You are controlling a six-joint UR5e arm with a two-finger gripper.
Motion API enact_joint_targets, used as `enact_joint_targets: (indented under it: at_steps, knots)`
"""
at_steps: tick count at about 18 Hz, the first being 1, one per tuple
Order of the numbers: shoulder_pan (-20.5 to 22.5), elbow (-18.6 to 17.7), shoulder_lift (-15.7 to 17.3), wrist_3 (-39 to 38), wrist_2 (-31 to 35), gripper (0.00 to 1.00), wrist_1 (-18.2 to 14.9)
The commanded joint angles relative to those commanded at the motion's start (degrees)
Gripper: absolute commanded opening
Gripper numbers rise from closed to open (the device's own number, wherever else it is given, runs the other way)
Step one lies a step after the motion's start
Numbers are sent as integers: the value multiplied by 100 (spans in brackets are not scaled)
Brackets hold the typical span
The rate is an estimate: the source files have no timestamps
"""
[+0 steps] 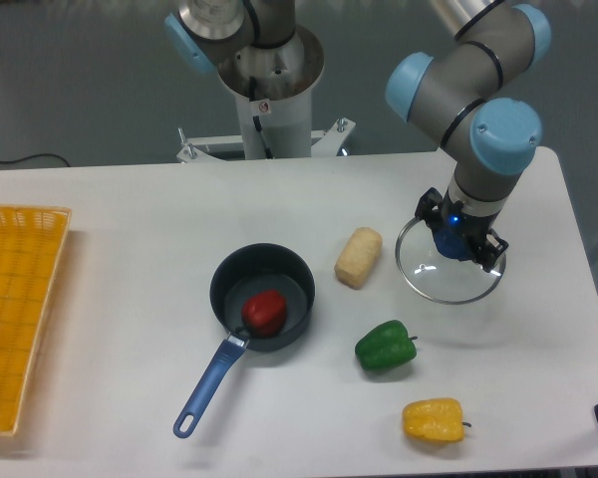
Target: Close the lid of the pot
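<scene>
The pot, a small dark saucepan with a long blue handle pointing to the front left, stands uncovered in the middle of the table with a red pepper inside. The lid, a clear glass disc with a metal rim, is to the right of the pot, well apart from it. My gripper reaches straight down over the lid's centre with its fingers around the blue knob; the knob is mostly hidden by them. The lid is lifted off the table.
A pale bread roll lies between pot and lid. A green pepper and a yellow pepper lie in front. A yellow basket stands at the left edge. The robot base is at the back.
</scene>
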Motion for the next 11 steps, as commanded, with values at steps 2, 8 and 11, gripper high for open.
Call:
enact_joint_targets:
  at_steps: [2,8,11]
  knots:
    - [-9,-9,9,-9,-9,56,0]
    - [-9,0,9,-35,-9,56,-61]
    - [-44,0,17,-79,-9,56,-157]
